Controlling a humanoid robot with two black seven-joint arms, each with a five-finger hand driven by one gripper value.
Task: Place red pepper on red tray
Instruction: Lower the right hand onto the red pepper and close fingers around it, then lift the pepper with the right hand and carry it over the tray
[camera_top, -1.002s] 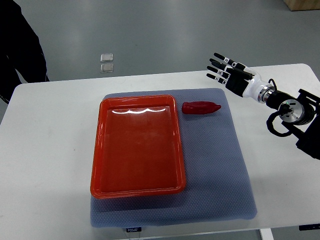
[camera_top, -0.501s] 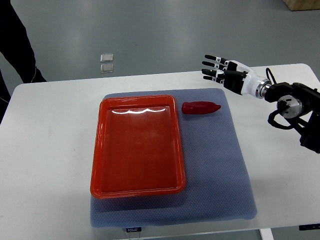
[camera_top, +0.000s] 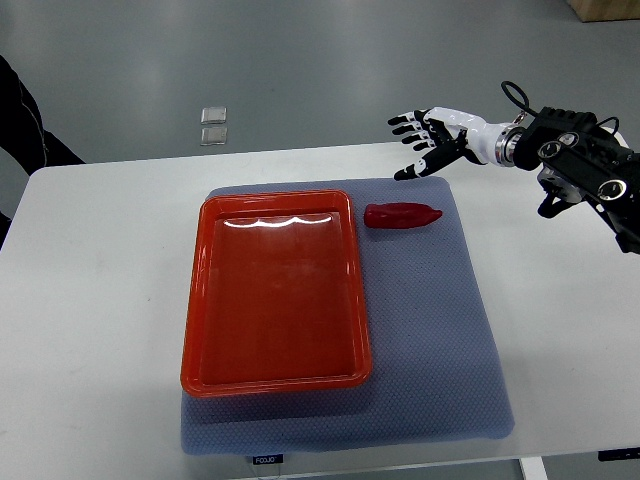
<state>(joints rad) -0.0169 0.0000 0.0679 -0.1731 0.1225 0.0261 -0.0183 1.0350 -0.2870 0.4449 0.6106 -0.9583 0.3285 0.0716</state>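
Note:
A red pepper (camera_top: 401, 215) lies on the grey mat just right of the red tray's far right corner, its tip pointing right. The red tray (camera_top: 200, 300) has nothing in it and sits on the left half of the mat. My right hand (camera_top: 424, 146) hangs above the table's far edge, beyond and slightly right of the pepper, with fingers spread and holding nothing. Its arm comes in from the right edge. The left arm does not show.
A grey mat (camera_top: 440, 330) covers the middle of the white table (camera_top: 90, 300). A person's dark sleeve (camera_top: 25, 110) shows at the far left edge. Two small clear squares (camera_top: 213, 124) lie on the floor beyond the table.
My right hand has moved left and farther back along the table's far edge, with the forearm running toward the lower right. The person at the left has drawn back. The pepper has not moved.

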